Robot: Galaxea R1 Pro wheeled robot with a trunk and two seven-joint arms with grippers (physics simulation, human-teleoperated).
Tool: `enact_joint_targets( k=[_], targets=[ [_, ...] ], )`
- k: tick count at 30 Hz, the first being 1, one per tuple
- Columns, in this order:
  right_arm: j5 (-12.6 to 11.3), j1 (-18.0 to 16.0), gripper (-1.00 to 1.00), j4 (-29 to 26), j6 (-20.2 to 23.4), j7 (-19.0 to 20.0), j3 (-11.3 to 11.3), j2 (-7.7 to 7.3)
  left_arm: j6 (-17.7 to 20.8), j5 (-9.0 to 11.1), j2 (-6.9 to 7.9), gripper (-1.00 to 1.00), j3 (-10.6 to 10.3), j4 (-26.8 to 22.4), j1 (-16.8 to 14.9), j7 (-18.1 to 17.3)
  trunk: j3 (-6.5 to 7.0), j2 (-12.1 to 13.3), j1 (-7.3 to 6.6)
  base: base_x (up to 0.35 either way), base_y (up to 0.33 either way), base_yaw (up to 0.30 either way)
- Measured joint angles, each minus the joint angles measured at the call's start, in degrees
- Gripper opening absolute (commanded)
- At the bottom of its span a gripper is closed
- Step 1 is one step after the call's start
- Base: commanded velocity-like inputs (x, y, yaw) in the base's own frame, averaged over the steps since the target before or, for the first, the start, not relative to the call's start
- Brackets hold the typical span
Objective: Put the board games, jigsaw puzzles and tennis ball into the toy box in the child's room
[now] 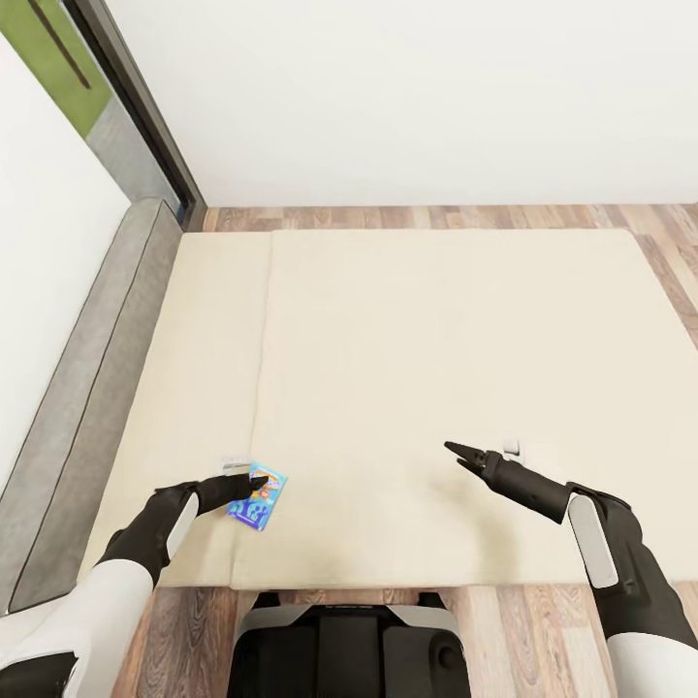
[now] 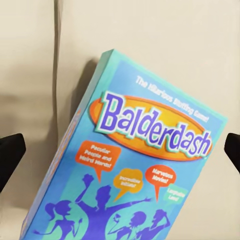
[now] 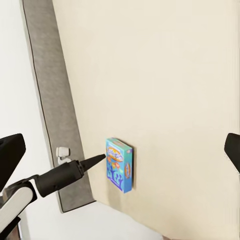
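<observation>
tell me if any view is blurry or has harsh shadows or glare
Head view: sharp, flat even light, no glare; only faint, soft shadows of the arms and under the blue game box on the bed. Left wrist view: the box is close, its small lettering soft; a soft shadow beside it. Right wrist view: clear, with the left gripper near the box.

Two arms reaching forward from the white shoulders at the near edge of the head view, both sleeved in black below the elbow with a pale strip along each forearm. Left arm angled inward, left gripper low and pointing to the right, its fingers spread wide at the two sides of the left wrist view. Right arm bent at the elbow and angled up and inward, right gripper hanging higher, tapering to a dark point aimed left, fingers parted to both edges of the right wrist view, holding nothing.
</observation>
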Motion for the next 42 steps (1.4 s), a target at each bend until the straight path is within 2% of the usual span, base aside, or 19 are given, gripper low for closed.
enact_joint_targets(
  k=[11, 27, 42],
  targets=[
    [0.07, 0.0, 1.0, 0.06, -2.17, -0.01, 0.02, 0.05, 0.03, 0.0, -0.04, 1.0, 0.0, 0.0, -0.02, 0.01, -0.05, 0.0, 0.0, 0.0, 0.0, 0.0],
    [0.09, 0.0, 1.0, 0.22, -2.43, -0.02, 0.03, 0.06, -0.02, 0.0, 0.01, 1.0, -0.01, -0.01, -0.02, 0.01, -0.06, 0.0, 0.0, 0.0, 0.0, 0.0],
    [0.09, 0.0, 1.0, -0.05, -2.38, 0.11, -0.04, 0.06, -2.21, -0.15, -0.06, 1.0, -0.04, 0.07, -0.02, 0.03, -0.31, 0.0, 0.0, 0.0, 0.0, 0.0]
  ],
)
